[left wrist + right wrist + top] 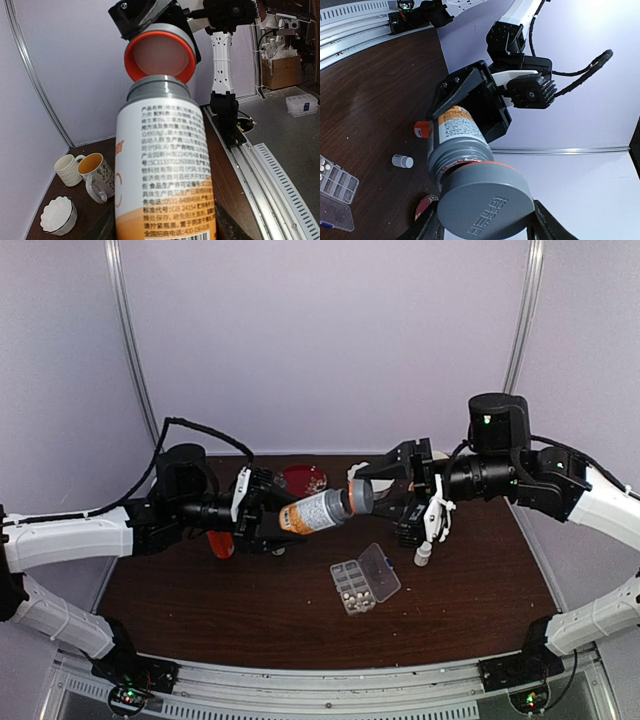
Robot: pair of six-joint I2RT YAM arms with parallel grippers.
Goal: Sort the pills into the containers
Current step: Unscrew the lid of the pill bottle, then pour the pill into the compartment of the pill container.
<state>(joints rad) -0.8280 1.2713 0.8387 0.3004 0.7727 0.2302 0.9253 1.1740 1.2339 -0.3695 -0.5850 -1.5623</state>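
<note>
Now bottle-opening step: left gripper [270, 518] clamps bottle [318, 511] in midair, neck toward 3 o'clock. Right gripper [368, 494] clamps grey cap [361, 497], tilted, just off neck. Few pills [352, 593] lie in open box [378, 575] at 5 o'clock of bottle. Next, likely: draw cap clear, tip bottle over box.

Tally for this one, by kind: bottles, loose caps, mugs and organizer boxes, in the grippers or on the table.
Bottles: 4 (big bottle, two white bottles, orange bottle)
Loose caps: 1 (grey cap)
Mugs: 2 (ribbed mug, orange-lined mug)
Organizer boxes: 1 (organizer)
Total: 8
</note>
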